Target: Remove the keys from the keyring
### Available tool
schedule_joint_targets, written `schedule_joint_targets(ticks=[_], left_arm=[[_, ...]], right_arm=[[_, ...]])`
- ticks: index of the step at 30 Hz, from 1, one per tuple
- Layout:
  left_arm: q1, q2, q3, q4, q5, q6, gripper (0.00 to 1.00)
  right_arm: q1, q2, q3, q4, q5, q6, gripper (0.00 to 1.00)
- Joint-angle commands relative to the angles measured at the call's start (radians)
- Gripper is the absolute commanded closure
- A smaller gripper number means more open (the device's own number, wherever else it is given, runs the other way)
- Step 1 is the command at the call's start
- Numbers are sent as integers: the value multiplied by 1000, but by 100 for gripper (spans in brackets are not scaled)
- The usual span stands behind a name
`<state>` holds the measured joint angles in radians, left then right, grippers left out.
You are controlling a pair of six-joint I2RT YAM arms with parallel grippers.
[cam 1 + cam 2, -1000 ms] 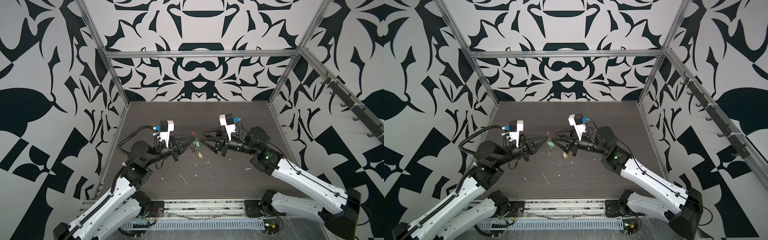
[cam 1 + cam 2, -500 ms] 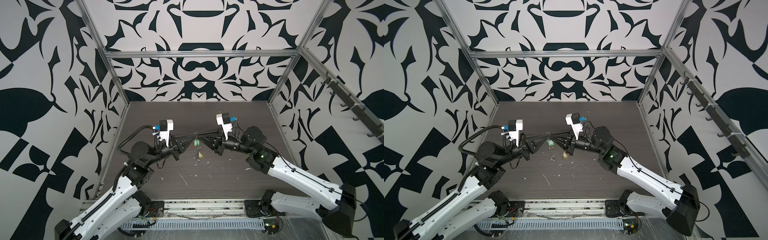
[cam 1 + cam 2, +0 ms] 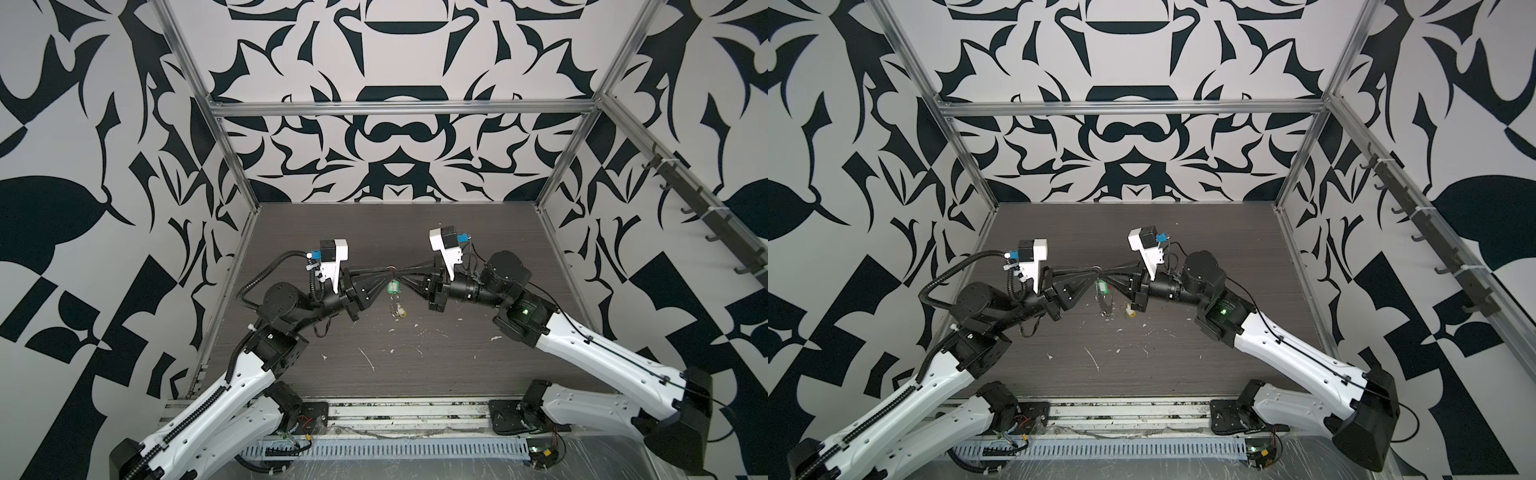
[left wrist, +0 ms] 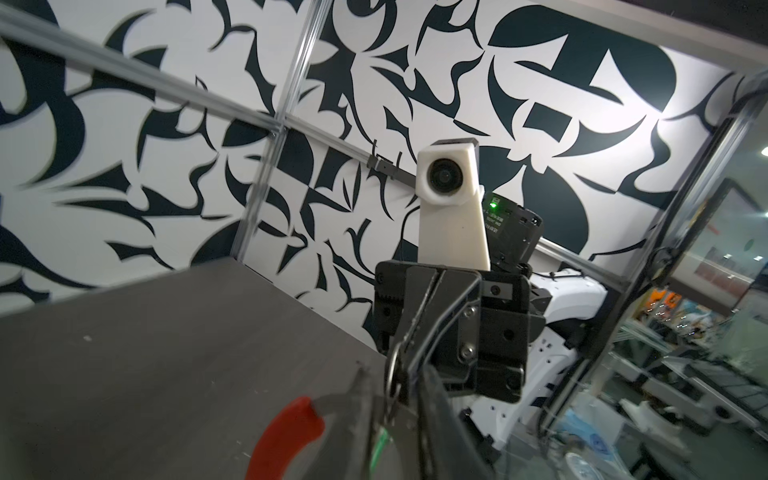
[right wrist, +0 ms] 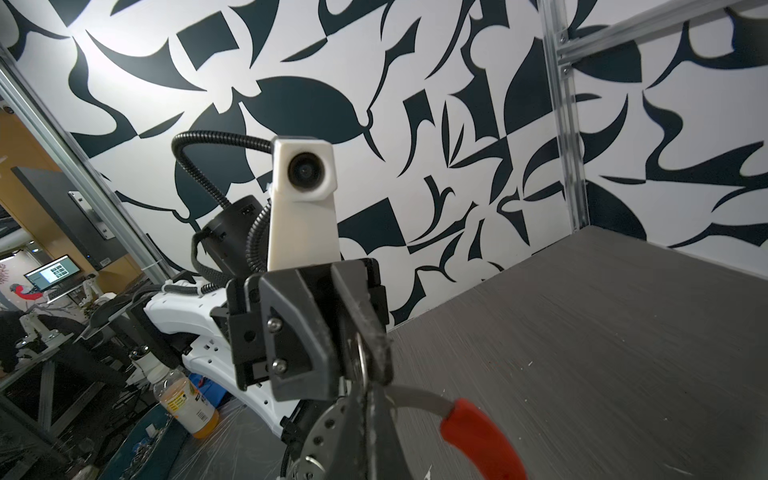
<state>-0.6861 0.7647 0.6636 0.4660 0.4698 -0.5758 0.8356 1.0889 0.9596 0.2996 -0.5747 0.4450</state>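
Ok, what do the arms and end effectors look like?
White shells, black joints. The left arm has a black ribbed conduit; the right arm shows a green light. The left end effector and right end effector are black, each with a white camera mount.

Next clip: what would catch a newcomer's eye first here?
The left gripper and right gripper meet tip to tip in the air over the middle of the table, at the keyring. A green key tag dangles just under them, and a yellow key tag lies on the table below. Bold black-and-white walls frame it.
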Motion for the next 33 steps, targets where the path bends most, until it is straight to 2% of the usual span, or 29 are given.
schedule_joint_targets(ticks=[1,8,15,20,28,33], left_arm=[[-4,-38,33,-98,10,34,60],[-4,-69,140,-400,63,136,57],[-4,26,309,-693,169,216,59],[-4,72,376,-786,200,253,66],[-4,131,447,-898,231,298,75],[-4,138,463,-917,237,305,75]], right_arm=[[3,-36,100,-162,-41,-102,100],[-5,-9,279,-582,-114,-304,100],[-6,72,458,-890,-137,-461,100],[-6,124,539,-997,-133,-500,100],[-5,157,592,-1053,-115,-516,100],[-5,165,601,-1055,-103,-515,100]])
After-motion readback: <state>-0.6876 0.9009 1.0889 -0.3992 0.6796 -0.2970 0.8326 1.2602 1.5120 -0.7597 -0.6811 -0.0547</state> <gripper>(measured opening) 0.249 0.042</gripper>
